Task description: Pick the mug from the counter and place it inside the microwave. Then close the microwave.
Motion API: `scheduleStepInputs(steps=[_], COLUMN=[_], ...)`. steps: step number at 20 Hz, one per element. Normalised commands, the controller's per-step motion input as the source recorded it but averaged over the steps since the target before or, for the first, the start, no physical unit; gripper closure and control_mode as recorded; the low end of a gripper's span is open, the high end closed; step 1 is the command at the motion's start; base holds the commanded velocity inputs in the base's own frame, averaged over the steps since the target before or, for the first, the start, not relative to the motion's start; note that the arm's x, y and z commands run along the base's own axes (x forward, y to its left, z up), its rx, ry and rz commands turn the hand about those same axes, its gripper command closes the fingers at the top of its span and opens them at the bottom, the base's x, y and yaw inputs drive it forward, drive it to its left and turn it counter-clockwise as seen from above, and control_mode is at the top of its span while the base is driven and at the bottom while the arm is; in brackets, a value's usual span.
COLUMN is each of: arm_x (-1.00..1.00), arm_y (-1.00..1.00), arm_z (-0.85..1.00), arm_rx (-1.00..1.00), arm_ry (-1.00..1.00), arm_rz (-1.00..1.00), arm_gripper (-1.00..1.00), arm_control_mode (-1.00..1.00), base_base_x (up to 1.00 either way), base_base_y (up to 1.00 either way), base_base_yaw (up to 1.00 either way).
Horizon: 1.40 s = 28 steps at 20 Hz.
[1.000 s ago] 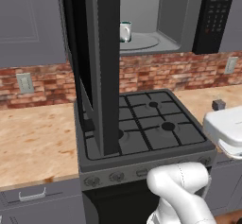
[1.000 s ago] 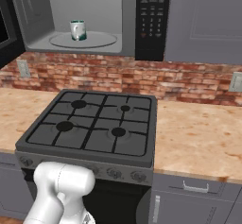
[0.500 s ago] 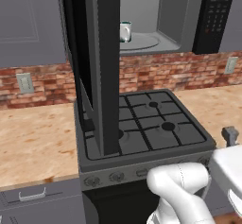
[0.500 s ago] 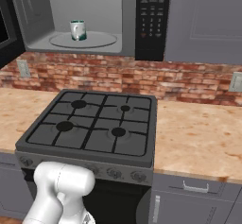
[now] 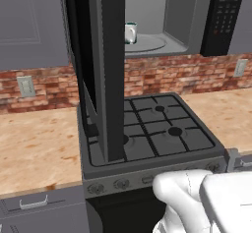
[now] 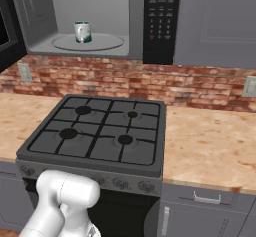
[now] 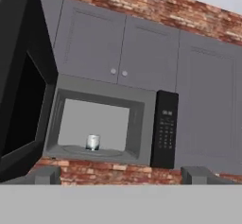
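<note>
Lower now, spread fingers (image 7: 47,175) face the microwave (image 7: 101,124), door not hiding mug (image 5: 130,32).

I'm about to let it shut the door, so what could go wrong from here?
The small pale mug with teal rim stands on the round turntable, inside the dark grey microwave. Its wide black door hangs fully open over the black gas stovetop, so a swing from low down may clip it. The open gripper looks far back, so reach may be tight.
</note>
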Motion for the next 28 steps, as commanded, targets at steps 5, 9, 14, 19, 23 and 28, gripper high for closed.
scheduleStepInputs(steps=[5,9,14,19,23,28], arm_x=[-0.2,-0.11,-0.08,-0.09,0.0,0.07], arm_y=[0.22,0.05,0.0,0.22,0.41,0.4], arm_z=[0.0,0.0,0.0,0.0,0.0,-0.01], arm_rx=[0.0,0.0,0.0,0.0,0.0,0.0], arm_ry=[0.0,0.0,0.0,-0.03,-0.05,-0.05], arm_rz=[-0.32,-0.45,-0.52,-0.36,-0.05,0.01], arm_gripper=[-1.0,-1.0,-1.0,-1.0,-1.0,-1.0], arm_control_mode=[-1.0,-1.0,-1.0,-1.0,-1.0,-1.0], base_base_x=[0.0,0.0,0.0,0.0,0.0,0.0], base_base_y=[0.0,0.0,0.0,0.0,0.0,0.0], base_base_yaw=[0.0,0.0,0.0,0.0,0.0,0.0])
